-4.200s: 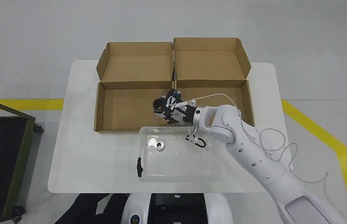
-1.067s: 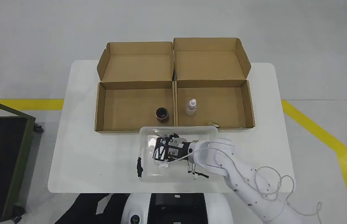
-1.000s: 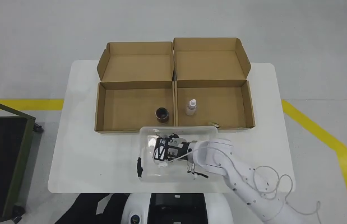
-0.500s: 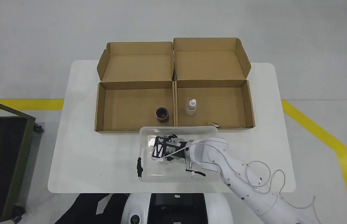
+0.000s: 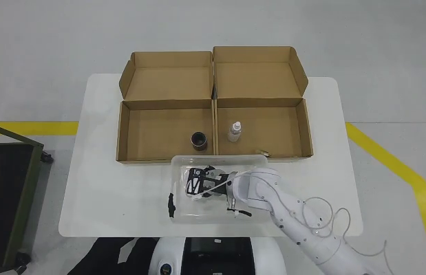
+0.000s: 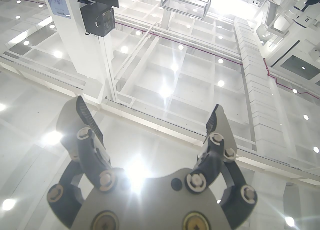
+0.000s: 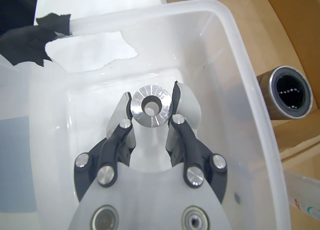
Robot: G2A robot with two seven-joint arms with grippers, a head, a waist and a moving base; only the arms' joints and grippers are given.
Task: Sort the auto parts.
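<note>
While the right fingers (image 7: 187, 105) are pressing both sides of one silver ring (image 7: 151, 109) inside one clear bin (image 7: 232, 48), the left fingers (image 6: 72, 120) are gaping wide, holding nothing. One bearing (image 7: 285, 93) and one bottle (image 5: 235, 130) are sitting in two cardboard boxes (image 5: 151, 134).

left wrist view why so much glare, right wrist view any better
Left wrist view: aimed at ceiling lights, star flares, one low on the open left gripper. Right wrist view: even light, reflections on the clear bin, a glint on the metal ring in the right gripper.
</note>
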